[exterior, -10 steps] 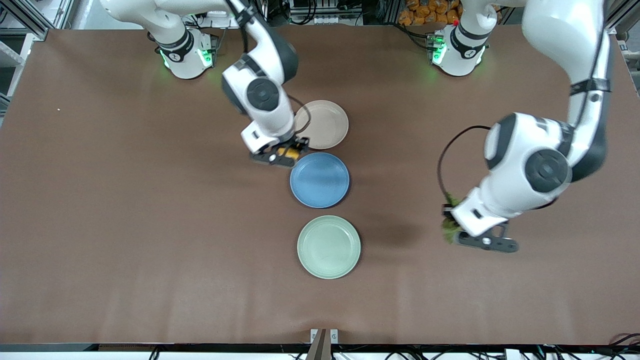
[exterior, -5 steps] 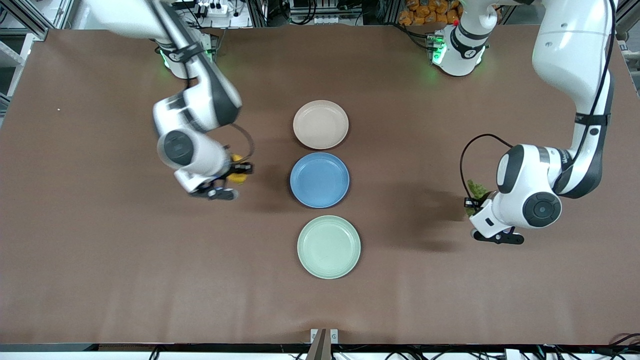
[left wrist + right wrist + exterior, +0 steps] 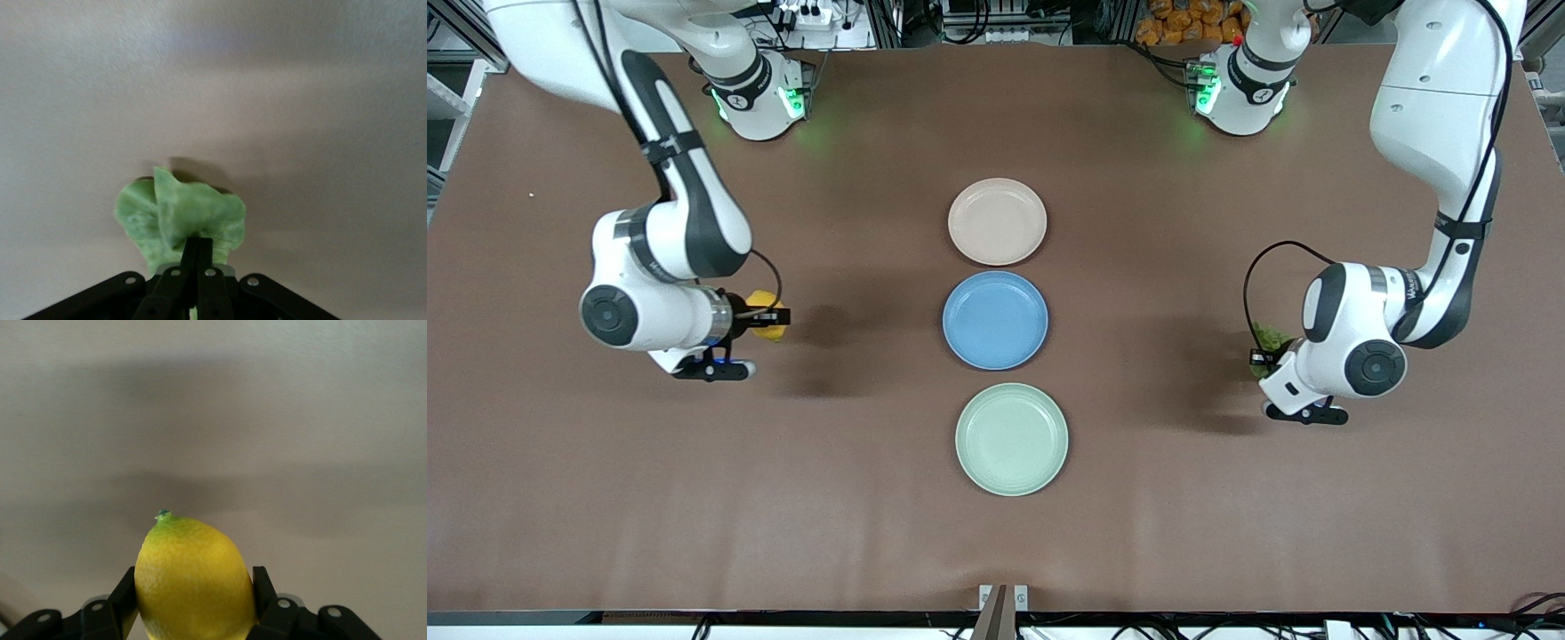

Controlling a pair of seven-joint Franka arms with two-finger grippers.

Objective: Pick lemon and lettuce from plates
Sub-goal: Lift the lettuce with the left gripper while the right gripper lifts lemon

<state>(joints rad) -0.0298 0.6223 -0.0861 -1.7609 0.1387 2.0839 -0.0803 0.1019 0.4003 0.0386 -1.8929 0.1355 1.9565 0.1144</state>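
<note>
Lemon (image 3: 193, 580) is clamped between the right gripper (image 3: 769, 318) jaws over bare table toward the right arm's end, long axis pointing out along the fingers (greenish tip foremost). Lettuce (image 3: 179, 212) is pinched in the left gripper (image 3: 1263, 356), hung over bare table toward the left arm's end. All three plates, beige (image 3: 997, 221), blue and mint (image 3: 1011, 438), are seen emptied. No legible writing is found on the task's things.

My arms: white shells, dark grey joint bands, round black caps, looped black cables; bases glow green; fingers black, silver-screwed.
</note>
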